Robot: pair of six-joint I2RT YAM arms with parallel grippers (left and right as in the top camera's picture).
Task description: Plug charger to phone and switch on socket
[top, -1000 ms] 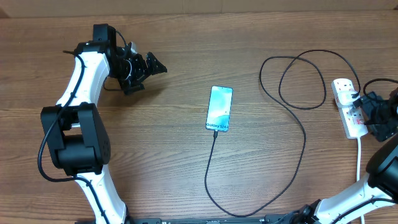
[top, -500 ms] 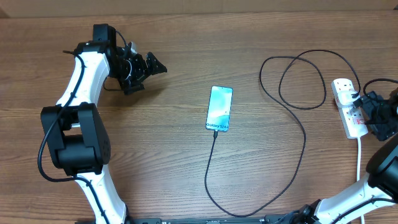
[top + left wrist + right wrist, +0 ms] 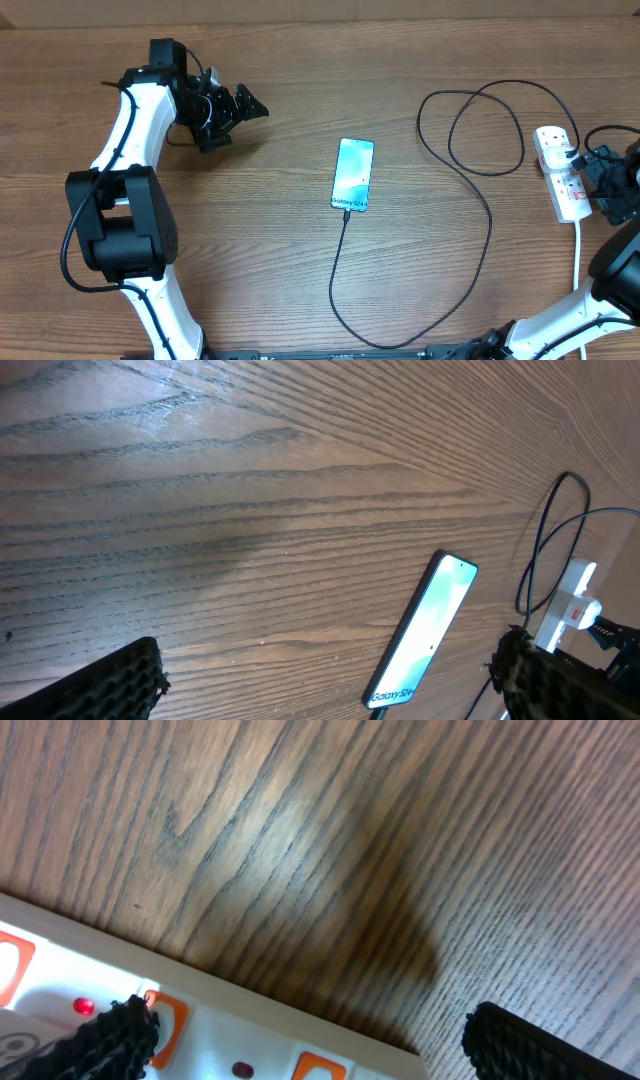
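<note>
The phone (image 3: 353, 175) lies flat mid-table, teal screen up, its "Galaxy" band toward the front; it also shows in the left wrist view as the phone (image 3: 425, 630). The black charger cable (image 3: 488, 215) meets the phone's near end, loops along the front edge and curls back to the white socket (image 3: 560, 178) at the right. My left gripper (image 3: 247, 105) hovers open at the far left, well away from the phone, with nothing between its fingers (image 3: 105, 685). My right gripper (image 3: 592, 178) stands open beside the socket (image 3: 200, 1010), one finger (image 3: 110, 1040) over its orange switches.
The socket's white cord (image 3: 579, 255) runs toward the front right by my right arm's base. The left arm's base (image 3: 242, 353) stands at the front left. The cable's double loop (image 3: 480, 125) lies behind and left of the socket.
My right gripper has edged slightly to the right beside the socket. The left arm, the phone and the cable have not moved.
</note>
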